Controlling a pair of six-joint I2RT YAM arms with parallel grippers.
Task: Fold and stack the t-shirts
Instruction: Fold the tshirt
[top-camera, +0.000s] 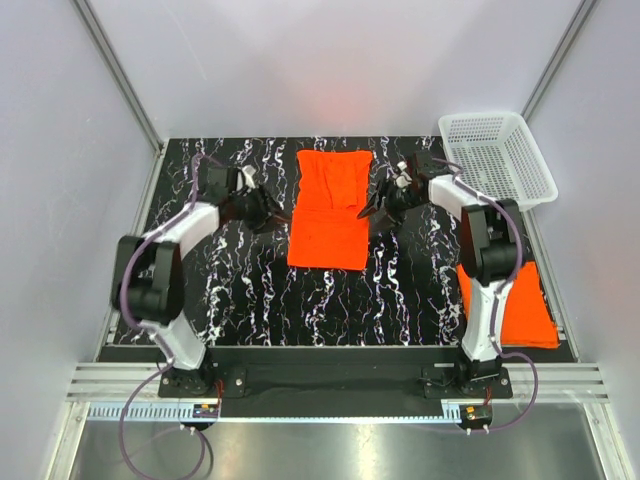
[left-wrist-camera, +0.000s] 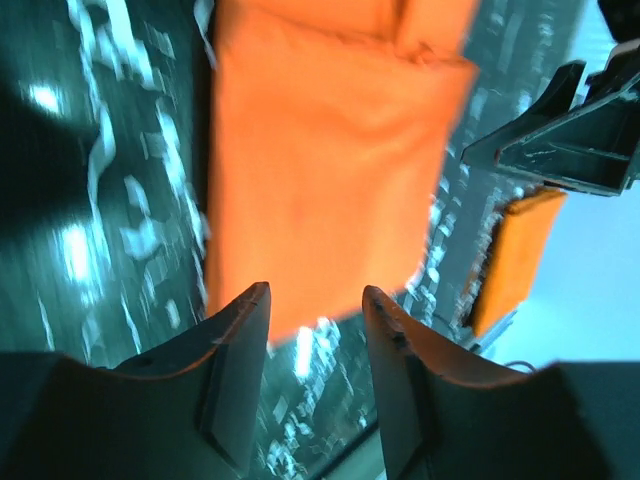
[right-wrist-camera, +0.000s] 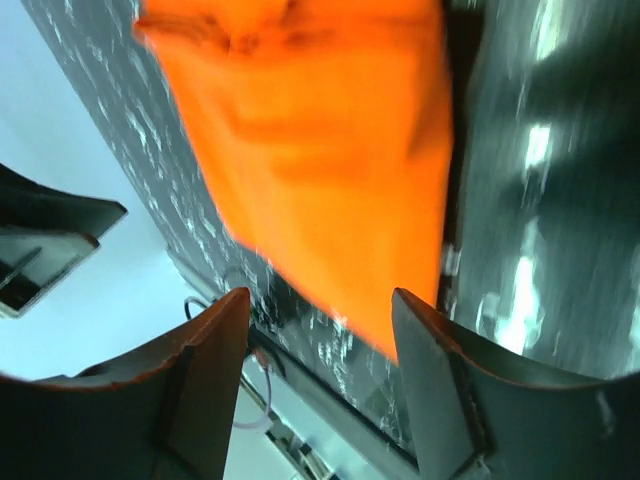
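T-shirt (top-camera: 330, 212) folded, long axis near-to-far, btwn L end effector (top-camera: 277, 216) & R end effector (top-camera: 372, 212), both wide.

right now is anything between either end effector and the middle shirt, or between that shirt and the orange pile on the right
Nothing visible lies between the shirt and the left end effector or the right end effector, both open. Toward the pile, only the right arm itself crosses the path.

A black table (top-camera: 240, 290) veined with white marbling lies beneath the left claw (top-camera: 274, 216) and right claw (top-camera: 376, 210). Pale grey walls (top-camera: 60, 150) rise beyond and outboard of them, edged by aluminium rails (top-camera: 119, 75). The light is soft and even.
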